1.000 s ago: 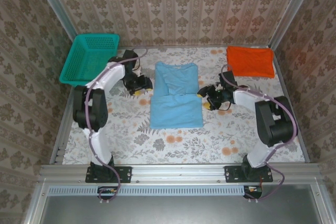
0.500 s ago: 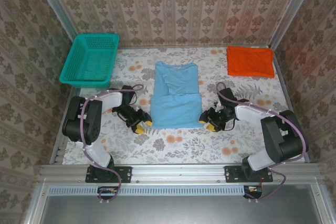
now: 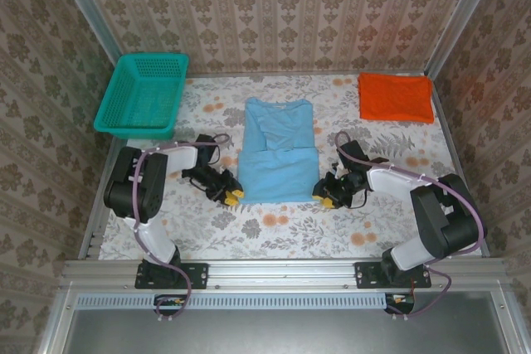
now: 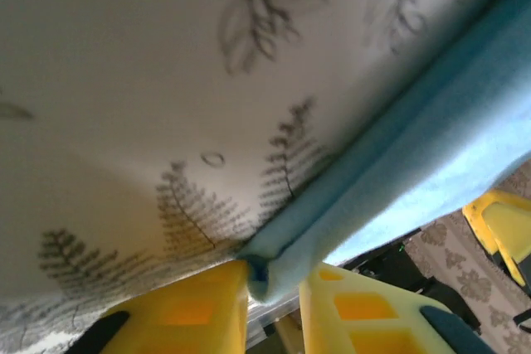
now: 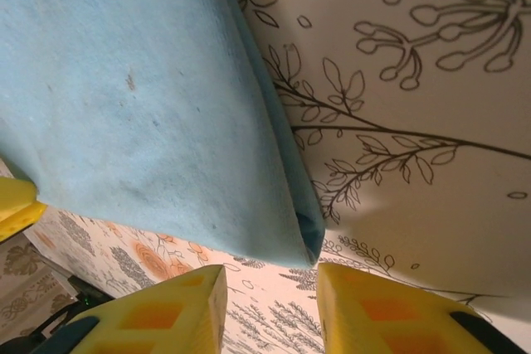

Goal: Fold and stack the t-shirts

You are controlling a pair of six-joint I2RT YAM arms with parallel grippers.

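Note:
The light blue t-shirt [image 3: 278,151] lies in the middle of the table, its sides folded in to a long rectangle. My left gripper [image 3: 233,196] is low at its near left corner. In the left wrist view that corner [image 4: 265,275] fills the narrow gap between the yellow fingers [image 4: 195,312], and the gripper [image 4: 274,275] is closing on it. My right gripper [image 3: 326,199] is at the near right corner. There the jaws [image 5: 270,275] stand open, with the shirt's corner [image 5: 303,234] just ahead of the fingertips. The orange t-shirt [image 3: 396,97] lies folded at the back right.
A teal mesh basket [image 3: 141,93] stands at the back left. Patterned walls close the back and both sides. A flowered cloth [image 3: 282,225] covers the table, and a metal rail [image 3: 282,271] runs along its near edge.
Both grippers have slid along the blue shirt's sides toward me, from its middle to its near corners. Both jaws have narrowed, the left onto the corner.

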